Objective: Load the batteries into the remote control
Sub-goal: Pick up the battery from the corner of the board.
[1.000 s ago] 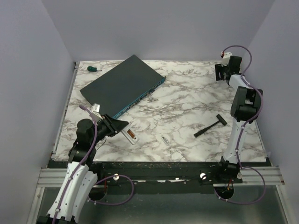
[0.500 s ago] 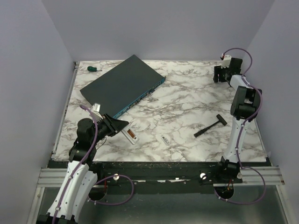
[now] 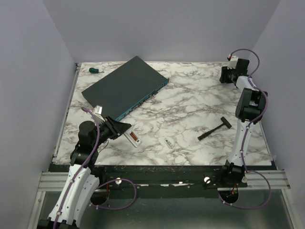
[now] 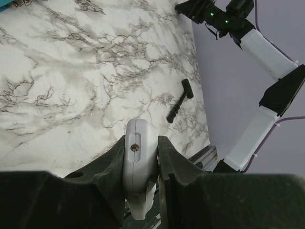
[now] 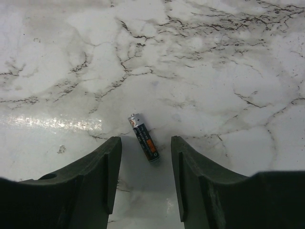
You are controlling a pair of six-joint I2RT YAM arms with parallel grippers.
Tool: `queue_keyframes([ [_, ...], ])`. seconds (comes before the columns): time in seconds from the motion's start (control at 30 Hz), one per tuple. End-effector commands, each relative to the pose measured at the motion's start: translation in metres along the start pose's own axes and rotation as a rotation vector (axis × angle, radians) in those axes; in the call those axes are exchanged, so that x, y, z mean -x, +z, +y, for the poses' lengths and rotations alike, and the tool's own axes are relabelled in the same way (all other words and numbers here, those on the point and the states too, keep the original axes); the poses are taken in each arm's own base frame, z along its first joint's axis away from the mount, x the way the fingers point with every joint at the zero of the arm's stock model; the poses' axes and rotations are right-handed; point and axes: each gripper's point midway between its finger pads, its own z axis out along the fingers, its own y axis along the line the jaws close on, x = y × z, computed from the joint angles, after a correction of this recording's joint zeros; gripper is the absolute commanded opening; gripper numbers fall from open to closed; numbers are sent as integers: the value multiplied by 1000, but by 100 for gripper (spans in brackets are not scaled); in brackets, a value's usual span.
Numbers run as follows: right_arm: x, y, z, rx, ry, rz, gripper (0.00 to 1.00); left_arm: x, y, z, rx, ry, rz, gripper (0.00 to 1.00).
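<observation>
My left gripper (image 3: 125, 130) is shut on the white remote control (image 3: 133, 138), held near the table's front left with its battery bay showing. In the left wrist view the remote control (image 4: 139, 157) is clamped edge-on between the jaws of the left gripper (image 4: 140, 143). My right gripper (image 3: 228, 75) is at the far right corner, low over the table. In the right wrist view it (image 5: 146, 142) is open, and one battery (image 5: 144, 137) lies flat on the marble between its fingertips, untouched.
A small white cover piece (image 3: 168, 142) lies front centre. A black T-shaped tool (image 3: 214, 129) lies to the right and also shows in the left wrist view (image 4: 179, 102). A big dark flat box (image 3: 125, 88) fills the back left. A green-handled screwdriver (image 3: 94, 70) lies in the far left corner.
The right wrist has shifted slightly at the far right corner. The left arm and the remote control have not moved.
</observation>
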Motion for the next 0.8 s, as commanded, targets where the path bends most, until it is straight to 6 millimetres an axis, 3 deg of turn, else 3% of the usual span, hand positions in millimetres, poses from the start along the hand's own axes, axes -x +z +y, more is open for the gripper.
queue_keyframes([
  [0.0, -26, 11, 4, 35, 36, 69, 51, 1, 1, -5, -27, 27, -5, 0],
  [0.37, -39, 9, 1, 20, 25, 116, 35, 2, 0, -7, -31, 27, -5, 0],
  [0.43, -38, 8, 3, 27, 31, 113, 30, 1, 0, -7, -33, 29, -4, 0],
  [0.5, -36, 8, 5, 32, 45, 107, 14, 1, 0, -7, -32, 31, -5, 0],
  [0.67, -30, 5, 2, 14, 55, 93, 8, 3, -1, -5, -10, 44, -12, 0],
  [0.77, -13, -2, -2, -6, 62, 65, 1, 7, -2, -8, -6, 57, -23, 0],
])
